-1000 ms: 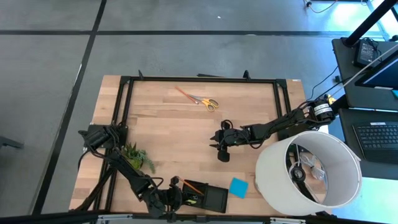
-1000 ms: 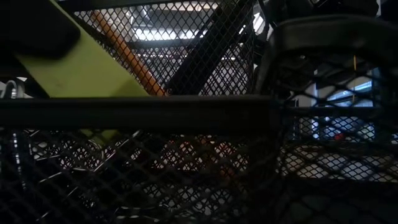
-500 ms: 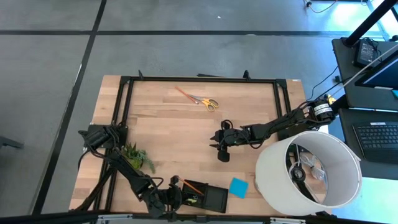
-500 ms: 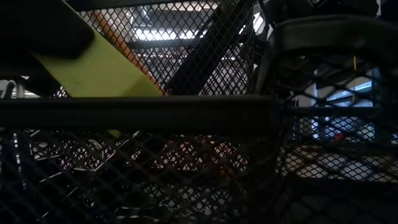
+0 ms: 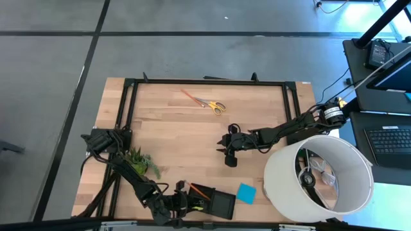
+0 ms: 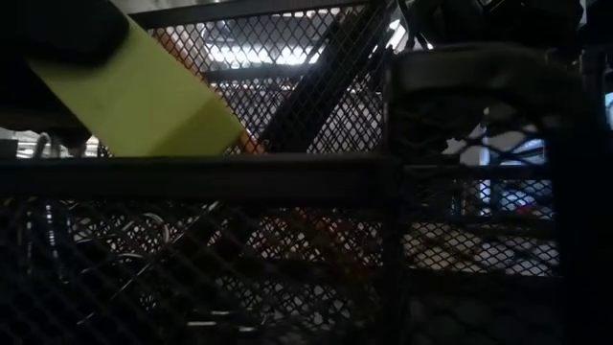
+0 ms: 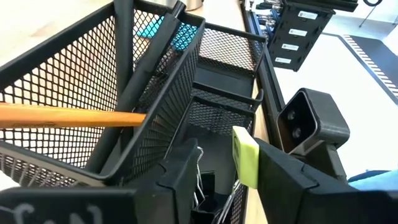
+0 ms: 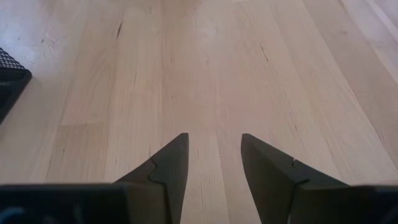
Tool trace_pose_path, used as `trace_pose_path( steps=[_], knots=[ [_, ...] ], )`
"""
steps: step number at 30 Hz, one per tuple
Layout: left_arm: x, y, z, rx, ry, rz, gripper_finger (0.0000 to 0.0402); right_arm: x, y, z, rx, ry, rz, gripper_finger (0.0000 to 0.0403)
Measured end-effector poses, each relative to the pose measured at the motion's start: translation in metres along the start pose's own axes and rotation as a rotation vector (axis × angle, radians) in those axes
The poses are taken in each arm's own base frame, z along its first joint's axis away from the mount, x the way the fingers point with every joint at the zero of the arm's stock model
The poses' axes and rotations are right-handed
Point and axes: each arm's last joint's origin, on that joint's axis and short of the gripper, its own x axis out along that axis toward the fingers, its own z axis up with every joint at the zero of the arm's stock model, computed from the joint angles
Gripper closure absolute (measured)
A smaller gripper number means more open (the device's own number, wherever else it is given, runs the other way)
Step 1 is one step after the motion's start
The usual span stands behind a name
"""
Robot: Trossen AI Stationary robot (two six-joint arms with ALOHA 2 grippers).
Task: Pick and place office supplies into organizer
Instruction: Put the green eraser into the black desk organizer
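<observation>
The left pincer (image 7: 227, 177) is seen over the organizer (image 7: 227, 74) at the desk's near edge, its fingers apart, a yellow block (image 7: 245, 155) lying against one finger. The right pincer (image 8: 214, 163) is held open over bare desk (image 8: 205, 68) mid-desk.

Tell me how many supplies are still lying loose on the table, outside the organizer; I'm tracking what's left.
3: the yellow-handled scissors and the orange-red pencil beside them near the table's far edge, and the blue note pad just right of the organizer. Smaller items may be hidden.
</observation>
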Motion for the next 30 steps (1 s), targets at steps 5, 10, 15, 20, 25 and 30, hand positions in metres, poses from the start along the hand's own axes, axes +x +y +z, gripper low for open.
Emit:
trace_pose_path(
  steps=[5,10,15,20,25,30],
  knots=[
    [0.0000,0.0003,0.0002,0.038,-0.008,0.011,0.0245,0.0000,0.0000,0.0000,0.000,0.000,0.000,0.0254],
    [0.0000,0.0009,0.0006,0.064,-0.021,0.031,0.0246,0.0000,0.0000,0.0000,0.000,0.000,0.000,0.0254],
    [0.0000,0.0010,0.0007,0.096,-0.022,0.035,0.0248,0.0000,0.0000,0.0000,0.000,0.000,0.000,0.0253],
    [-0.0003,0.0005,0.0003,0.112,-0.017,0.026,0.0247,0.0000,0.0000,0.0000,0.000,0.000,0.000,0.0253],
    [-0.0003,0.0004,0.0003,0.089,-0.016,0.024,0.0250,0.0000,0.0000,0.0000,0.000,0.000,0.000,0.0253],
    [-0.0003,0.0004,0.0003,0.115,-0.016,0.024,0.0247,0.0000,0.0000,0.0000,0.000,0.000,0.000,0.0253]
  ],
)
